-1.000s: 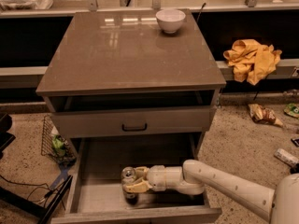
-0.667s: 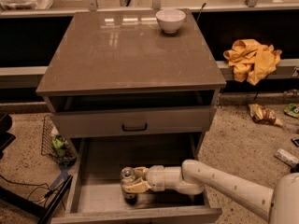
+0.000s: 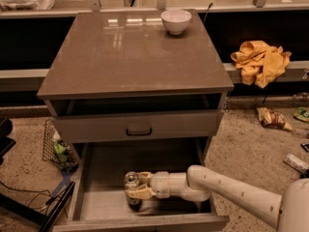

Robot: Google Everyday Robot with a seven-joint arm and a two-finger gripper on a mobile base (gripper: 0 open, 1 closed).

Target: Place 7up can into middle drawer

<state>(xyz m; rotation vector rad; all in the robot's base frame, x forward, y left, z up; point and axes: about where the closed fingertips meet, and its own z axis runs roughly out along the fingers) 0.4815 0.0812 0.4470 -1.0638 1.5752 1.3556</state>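
7up can [image 3: 132, 191] stands upright in the middle drawer [image 3: 108, 166] near its front, between the opening jaws.

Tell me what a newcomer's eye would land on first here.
The pale arm reaching in from the lower right stands out first. Its gripper is opening around the upright 7up can inside the pulled-out middle drawer at the bottom of the picture. Next comes the white bowl at the back of the cabinet top, then the crumpled yellow cloth off to the cabinet's right.
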